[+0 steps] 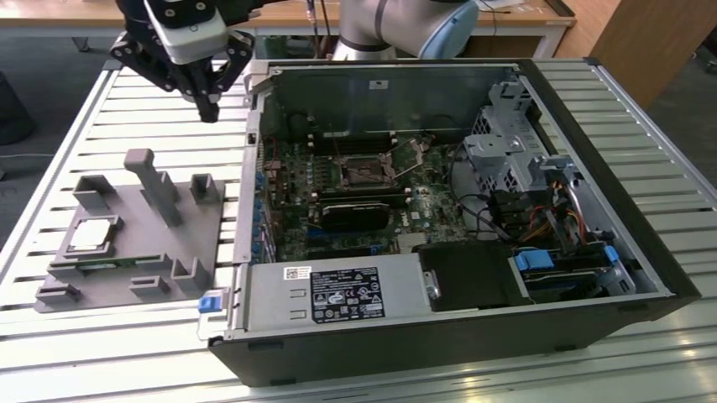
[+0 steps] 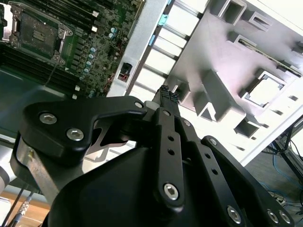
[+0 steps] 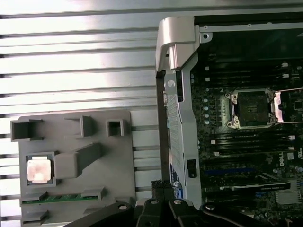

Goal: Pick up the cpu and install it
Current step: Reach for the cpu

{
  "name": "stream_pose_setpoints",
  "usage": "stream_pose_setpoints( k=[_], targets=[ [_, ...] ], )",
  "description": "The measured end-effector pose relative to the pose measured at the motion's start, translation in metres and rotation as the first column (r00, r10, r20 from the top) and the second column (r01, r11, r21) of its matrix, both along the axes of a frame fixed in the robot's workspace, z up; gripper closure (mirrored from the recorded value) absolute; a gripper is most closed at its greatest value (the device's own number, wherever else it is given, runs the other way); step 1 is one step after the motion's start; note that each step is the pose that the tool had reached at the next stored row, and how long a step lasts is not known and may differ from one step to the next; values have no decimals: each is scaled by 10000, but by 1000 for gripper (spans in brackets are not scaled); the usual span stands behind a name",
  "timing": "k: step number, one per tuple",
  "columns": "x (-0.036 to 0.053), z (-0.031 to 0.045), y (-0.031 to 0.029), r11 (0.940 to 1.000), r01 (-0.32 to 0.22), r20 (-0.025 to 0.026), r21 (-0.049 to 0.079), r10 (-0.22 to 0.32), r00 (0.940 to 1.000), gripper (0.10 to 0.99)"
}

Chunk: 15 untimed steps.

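My gripper (image 1: 207,107) hangs above the slatted table (image 1: 146,126), its fingers pressed together with nothing between them, just beside a corner of the open computer case (image 1: 248,210). Next out, the grey fixture tray (image 1: 134,245) lies flat on the slats. The cpu (image 1: 92,234) sits in a square recess of the tray, metal top up, well apart from my fingertips. Farther off, inside the case, the motherboard's socket (image 1: 364,174) shows in the first wrist view with its cover plate swung aside.
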<state>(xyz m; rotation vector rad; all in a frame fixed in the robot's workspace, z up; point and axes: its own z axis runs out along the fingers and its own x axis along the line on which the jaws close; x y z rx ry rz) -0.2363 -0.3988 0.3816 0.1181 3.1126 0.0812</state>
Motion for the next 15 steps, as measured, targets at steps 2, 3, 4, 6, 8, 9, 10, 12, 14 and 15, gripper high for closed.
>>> stream_pose_setpoints(
  k=[2, 3, 4, 6, 8, 9, 10, 12, 14, 15],
  targets=[
    [-4, -1, 0, 10000, 0, 0, 0, 0, 10000, 980],
    [-4, -1, 0, 10000, 0, -1, 0, 0, 10000, 980],
    [-5, -2, 0, 10000, 0, -1, 0, 0, 10000, 980],
    [-12, -3, 0, 10000, 1, 0, 2, -1, 10000, 980],
    [-19, -3, 0, 10000, 1, -1, 3, -1, 10000, 980],
    [-24, -4, 0, 10000, 1, 0, 4, -1, 10000, 980],
    [-28, -4, 0, 10000, 1, 0, 5, -1, 10000, 980],
    [-38, -5, 0, 10000, 0, 0, 5, 0, 10000, 980],
    [-51, -5, 0, 10000, 0, -1, 7, 0, 10000, 980],
    [-58, -6, 0, 10000, 0, -1, 7, 0, 10000, 980]
  ],
)
